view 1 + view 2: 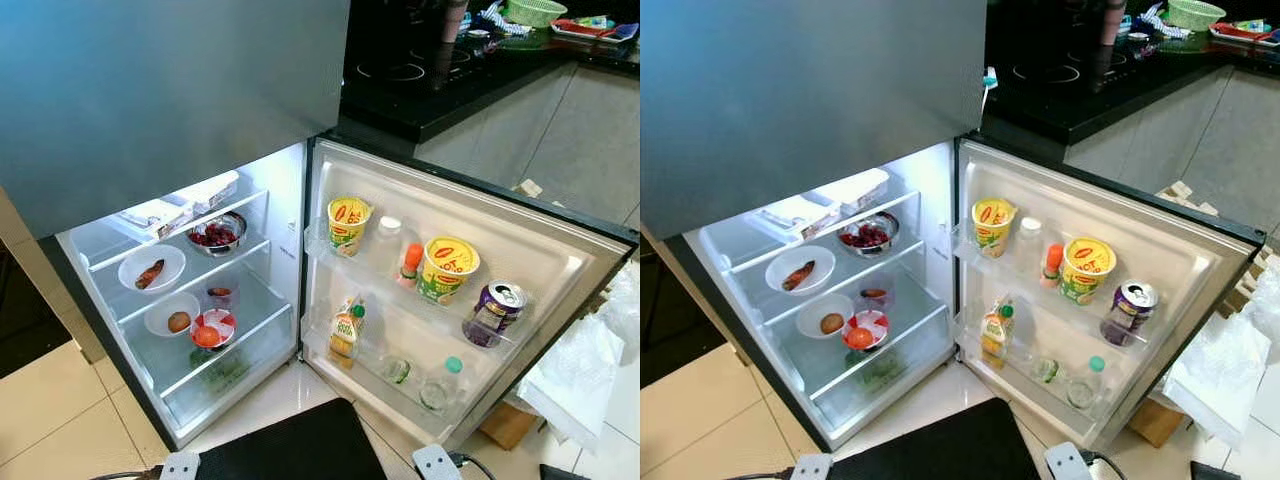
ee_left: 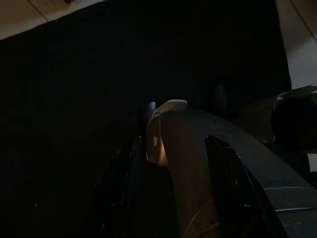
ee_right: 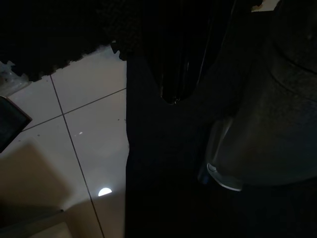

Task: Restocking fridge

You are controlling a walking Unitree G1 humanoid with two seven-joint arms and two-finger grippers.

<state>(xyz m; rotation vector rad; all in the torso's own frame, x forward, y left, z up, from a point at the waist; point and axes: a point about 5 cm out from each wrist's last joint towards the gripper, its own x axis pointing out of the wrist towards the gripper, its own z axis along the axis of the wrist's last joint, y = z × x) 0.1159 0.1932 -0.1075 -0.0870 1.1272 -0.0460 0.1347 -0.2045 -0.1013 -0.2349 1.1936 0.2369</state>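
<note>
The fridge's lower compartment (image 1: 285, 215) stands open and lit. Its shelves hold white containers (image 1: 180, 205), a metal bowl of red fruit (image 1: 217, 233), a plate with brown food (image 1: 151, 268), a bowl with a brown ball (image 1: 172, 315) and a bowl with a tomato (image 1: 212, 328). The open door (image 1: 540, 250) carries two yellow cups (image 1: 348, 222) (image 1: 447, 268), an orange-capped bottle (image 1: 410, 263) and a purple can (image 1: 493, 312), which stands upright. Below them are a juice bottle (image 1: 346, 330) and a teal-capped bottle (image 1: 440, 385). My left gripper (image 2: 188, 148) and right gripper (image 3: 171, 79) hang idle in the dark beside my body.
A black counter with a hob (image 1: 420, 70) runs behind the door, with a green basket (image 1: 533, 10) on it. A white plastic bag (image 1: 580, 375) and a cardboard box (image 1: 507, 425) lie on the floor to the right. Beige floor tiles (image 1: 50, 420) spread to the left.
</note>
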